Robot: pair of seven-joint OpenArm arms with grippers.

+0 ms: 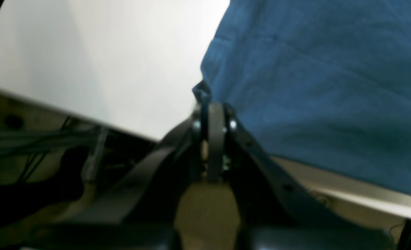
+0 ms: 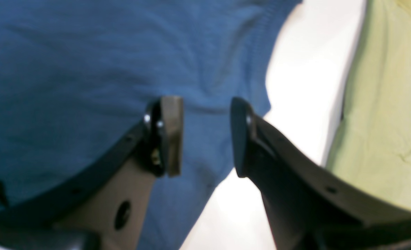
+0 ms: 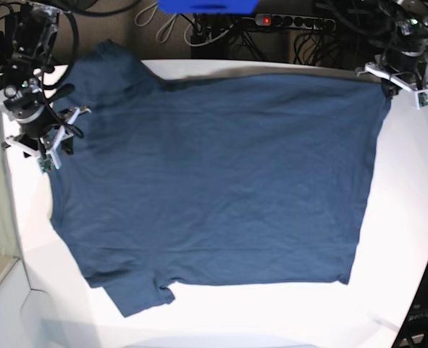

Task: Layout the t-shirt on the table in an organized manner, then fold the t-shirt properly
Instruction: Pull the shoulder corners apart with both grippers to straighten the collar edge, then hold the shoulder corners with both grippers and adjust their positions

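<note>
Left pincer point(image 1: 210, 114) on t-shirt point(image 3: 214, 181) corner, table point(image 3: 409, 217) edge.

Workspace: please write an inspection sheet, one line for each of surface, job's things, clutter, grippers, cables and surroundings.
Surface: white table, bare around the cloth.
Job's things: navy t-shirt spread flat over the table, one sleeve toward the near edge, light wrinkles.
Clutter: nothing seen on the table.
Grippers: left gripper shut on a corner of the t-shirt at the table's edge; right gripper open, jaws apart above the cloth, holding nothing.
Cables: black cables and a power strip behind the table.
Surroundings: blue object at the top of the base view; pale green surface beside the table.
</note>
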